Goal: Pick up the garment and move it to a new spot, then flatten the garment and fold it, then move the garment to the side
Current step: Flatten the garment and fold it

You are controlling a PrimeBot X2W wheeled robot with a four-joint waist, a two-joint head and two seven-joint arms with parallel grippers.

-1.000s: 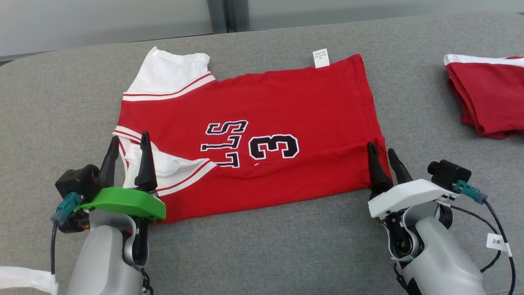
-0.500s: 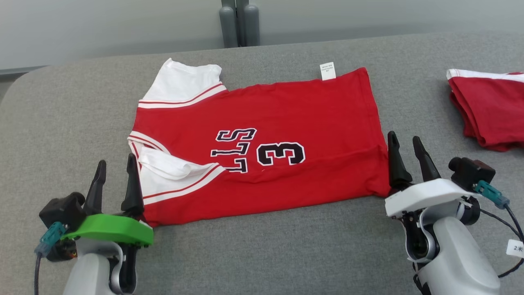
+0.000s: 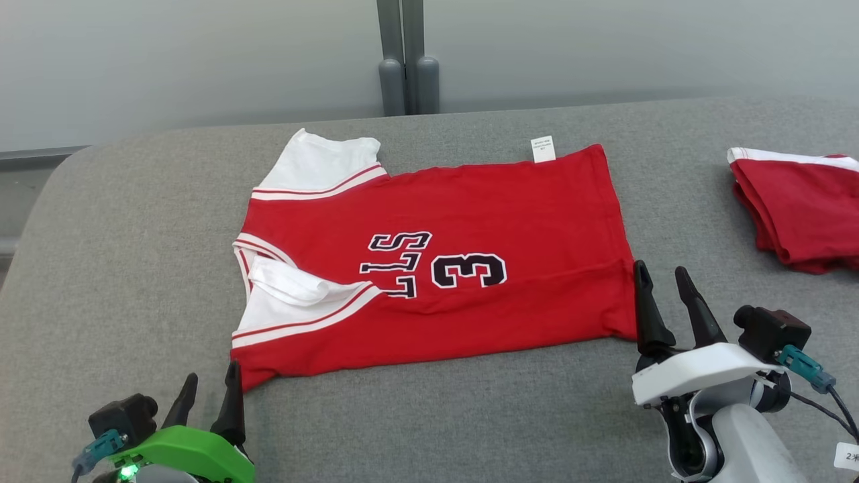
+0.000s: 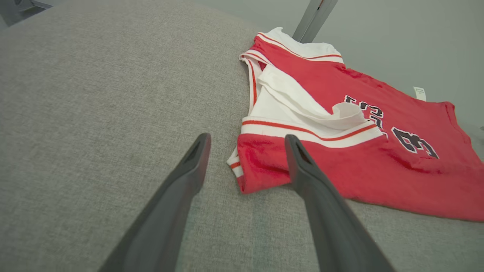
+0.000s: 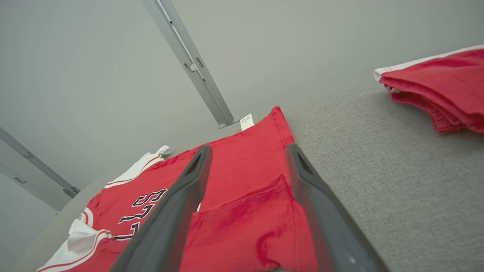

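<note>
Garment, a red jersey, is lying spread out mid grey cushion, number side up, collar end toward the robot's left, white care tag sticking out at the far edge. Left gripper is hovering by the near left corner, fingers spread, holding nothing. Right gripper is sitting just beside the near right hem corner, fingers apart too, empty.

Risk, my read: near sleeve is bunching over the chest and a crease is running along the near strip, so folding now is probably locking wrinkles in. A corner pinch may be catching one layer only, skewing the cloth toward the folded red pile.

Versus a second ago: camera is shifting, ignore that. Left fingers were overlapping the sleeve and are now backing off to the corner. Right fingers were overlapping the hem and are now beside it. Garment lay is looking unchanged.
</note>
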